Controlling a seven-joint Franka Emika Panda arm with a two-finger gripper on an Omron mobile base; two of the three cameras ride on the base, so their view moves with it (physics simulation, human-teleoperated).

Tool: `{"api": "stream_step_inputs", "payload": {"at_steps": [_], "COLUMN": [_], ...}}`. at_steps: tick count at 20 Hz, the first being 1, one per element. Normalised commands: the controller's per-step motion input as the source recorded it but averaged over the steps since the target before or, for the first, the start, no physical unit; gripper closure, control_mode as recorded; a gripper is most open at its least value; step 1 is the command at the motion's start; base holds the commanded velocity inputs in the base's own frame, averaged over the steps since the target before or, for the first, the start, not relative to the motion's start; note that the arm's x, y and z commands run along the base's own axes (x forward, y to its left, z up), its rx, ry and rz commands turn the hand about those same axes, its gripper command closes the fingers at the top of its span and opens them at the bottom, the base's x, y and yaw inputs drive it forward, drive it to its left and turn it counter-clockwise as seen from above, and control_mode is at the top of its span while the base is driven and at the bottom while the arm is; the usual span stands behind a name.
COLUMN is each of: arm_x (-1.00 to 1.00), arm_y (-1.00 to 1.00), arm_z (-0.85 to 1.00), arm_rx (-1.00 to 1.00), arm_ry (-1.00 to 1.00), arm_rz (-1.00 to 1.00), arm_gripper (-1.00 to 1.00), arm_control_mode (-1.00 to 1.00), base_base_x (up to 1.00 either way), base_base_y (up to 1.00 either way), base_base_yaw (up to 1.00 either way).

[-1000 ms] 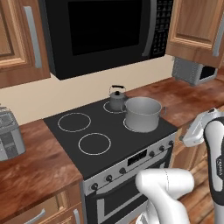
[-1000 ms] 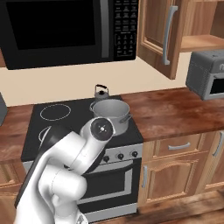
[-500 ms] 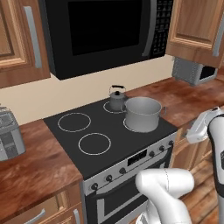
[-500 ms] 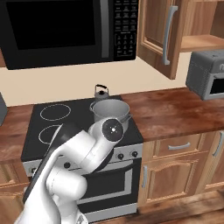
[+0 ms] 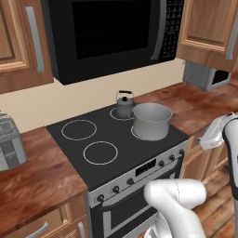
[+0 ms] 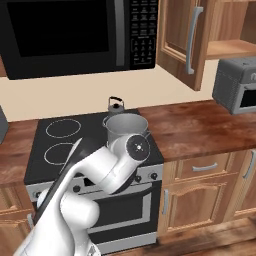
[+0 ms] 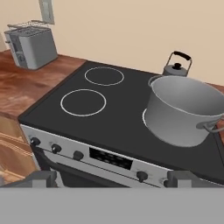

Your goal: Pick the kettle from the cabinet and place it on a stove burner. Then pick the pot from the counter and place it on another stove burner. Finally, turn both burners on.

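Arm elbow swung right since a second ago; kettle and pot unmoved on rear and front right burners. Pincer (image 7: 111,178) released, empty. Pot matte steel, straight-walled.

Bright, even, sharp rendered light

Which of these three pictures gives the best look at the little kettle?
The left base view: the kettle shows whole on the back burner, behind the pot. In the right base view and the hand view, the pot hides its lower body, leaving handle and lid.
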Motion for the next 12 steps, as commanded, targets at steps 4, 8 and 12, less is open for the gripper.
{"api": "stream_step_inputs", "payload": {"at_steps": [4, 8, 12], "arm_x": [0.12, 0.12, 0.10], "arm_y": [-0.16, -0.14, -0.11], "arm_z": [-0.18, -0.25, -0.32], "arm_rx": [0.03, 0.01, 0.00], "arm_ry": [0.00, -0.02, -0.05], "arm_rz": [0.00, 0.00, 0.00], "arm_gripper": [-1.00, -1.00, -1.00], "arm_control_mode": [-1.00, -1.00, -1.00], "base_base_x": [0.00, 0.00, 0.00], "base_base_y": [0.00, 0.00, 0.00], "base_base_yaw": [0.00, 0.00, 0.00]}}
